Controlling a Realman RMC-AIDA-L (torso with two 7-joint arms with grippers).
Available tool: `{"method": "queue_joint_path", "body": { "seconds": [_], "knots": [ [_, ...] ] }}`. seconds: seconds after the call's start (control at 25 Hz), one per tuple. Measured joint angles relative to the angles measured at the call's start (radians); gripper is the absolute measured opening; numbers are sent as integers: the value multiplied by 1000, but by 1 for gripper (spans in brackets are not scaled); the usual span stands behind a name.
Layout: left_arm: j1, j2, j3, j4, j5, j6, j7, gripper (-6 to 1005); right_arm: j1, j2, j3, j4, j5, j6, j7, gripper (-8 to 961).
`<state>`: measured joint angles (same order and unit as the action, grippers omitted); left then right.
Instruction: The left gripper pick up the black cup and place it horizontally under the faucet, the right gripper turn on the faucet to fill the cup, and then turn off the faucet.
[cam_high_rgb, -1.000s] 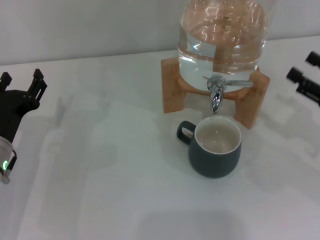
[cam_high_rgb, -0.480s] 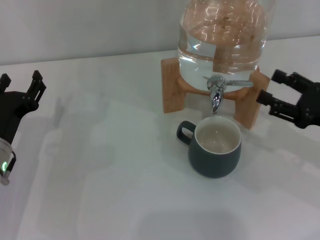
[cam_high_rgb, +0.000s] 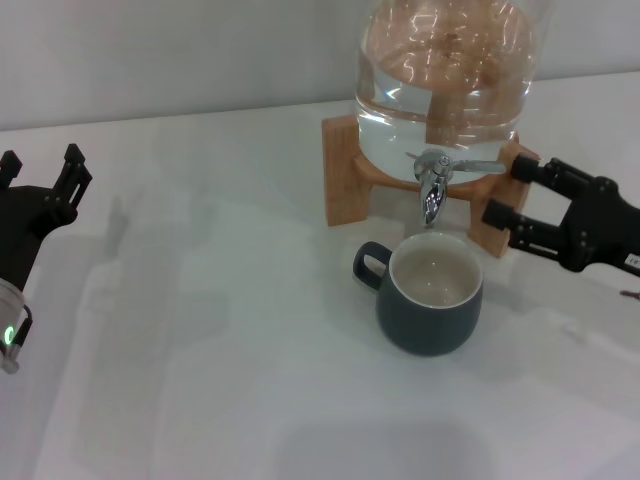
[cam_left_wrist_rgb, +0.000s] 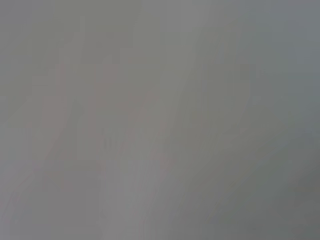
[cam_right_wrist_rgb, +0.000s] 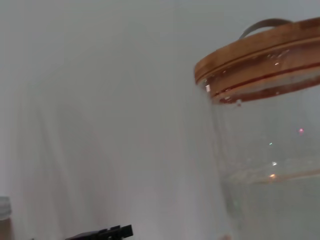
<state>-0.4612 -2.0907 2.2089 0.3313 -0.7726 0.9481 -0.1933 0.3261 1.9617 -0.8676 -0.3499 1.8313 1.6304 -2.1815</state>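
The black cup stands upright on the white table right under the faucet, its handle pointing left and its cream inside looking empty. The faucet's thin lever points right. My right gripper is open just right of the faucet, its upper finger close to the lever's tip, touching nothing that I can see. At the table's far left my left gripper is open and holds nothing, well away from the cup. The left wrist view is plain grey.
The clear glass jar holding water sits on a wooden stand behind the cup. Its wooden lid fills part of the right wrist view. White table stretches in front and to the left.
My right gripper has come in from the right edge toward the faucet lever. The cup, the lever and my left gripper have hardly moved.
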Motion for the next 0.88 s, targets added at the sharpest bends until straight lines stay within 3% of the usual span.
{"method": "queue_joint_path", "body": {
  "seconds": [0.88],
  "knots": [
    [1, -2, 9, 0, -1, -1, -2, 786, -9, 16, -8, 0, -13, 40, -8, 827]
  ]
}}
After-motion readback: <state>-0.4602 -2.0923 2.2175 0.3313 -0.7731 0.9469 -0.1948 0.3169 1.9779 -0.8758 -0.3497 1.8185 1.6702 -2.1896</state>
